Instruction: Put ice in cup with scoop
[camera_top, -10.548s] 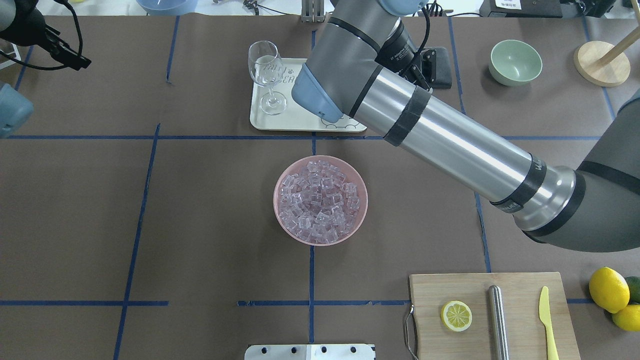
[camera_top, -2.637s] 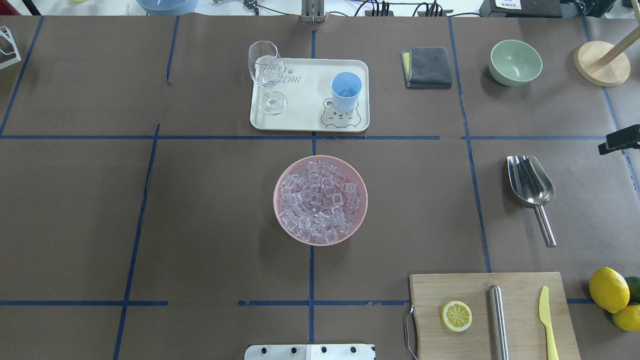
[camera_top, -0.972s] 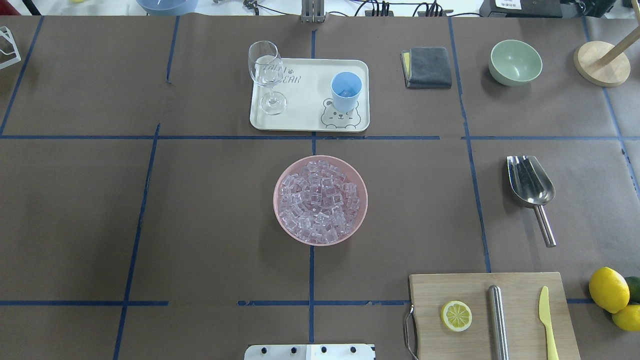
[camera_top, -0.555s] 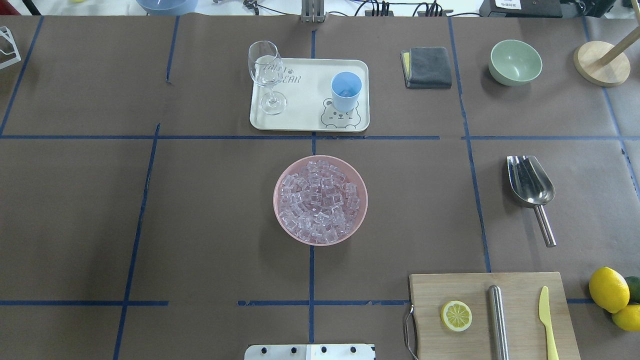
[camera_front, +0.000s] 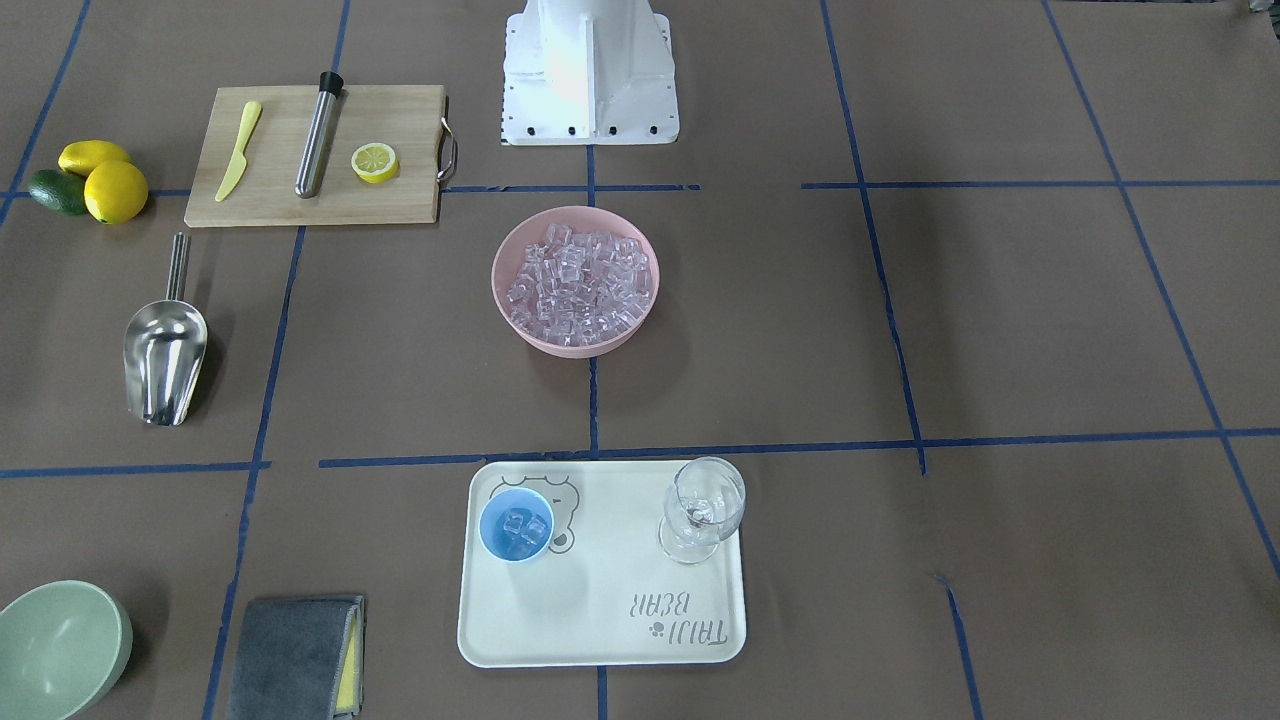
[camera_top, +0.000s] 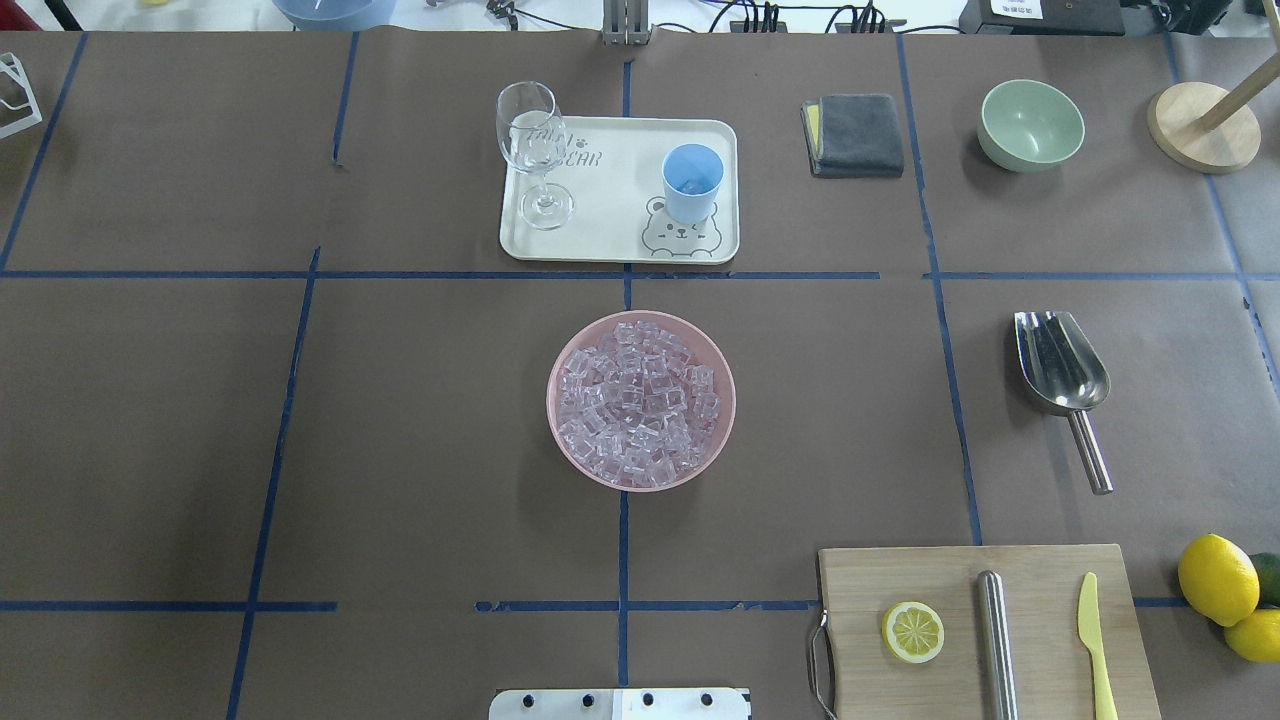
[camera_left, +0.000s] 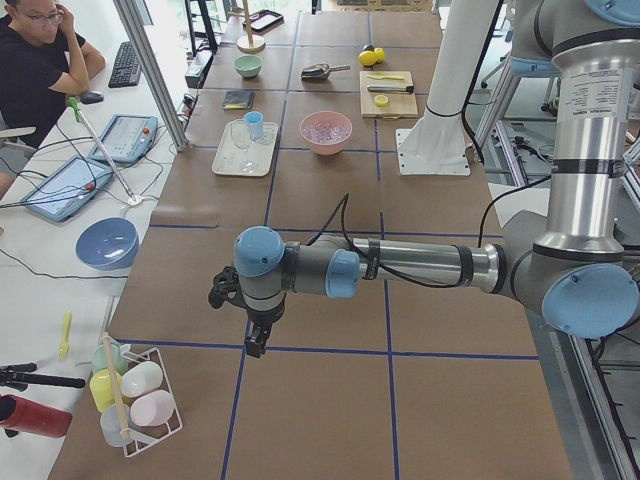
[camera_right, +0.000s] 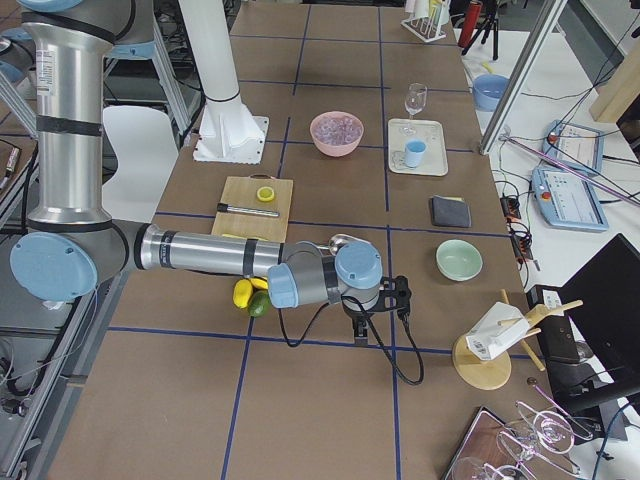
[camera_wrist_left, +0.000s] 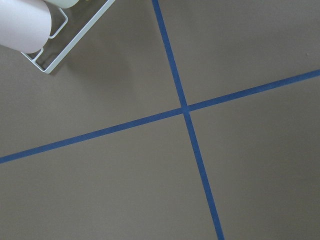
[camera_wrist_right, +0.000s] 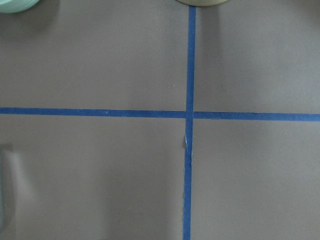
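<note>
If finishing here: judge done, some ice in cup on tray, rest in pink bowl; scoop flat on table, well apart. Hold 2 arms clear of tray. For left gripper and right gripper, cannot tell whether wide or narrow.

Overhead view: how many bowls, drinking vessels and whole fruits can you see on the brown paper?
Bowls: 2 (pink bowl, green bowl)
Drinking vessels: 2 (cup, wine glass)
Whole fruits: 3 (two lemons, one dark green fruit)
Total: 7
</note>
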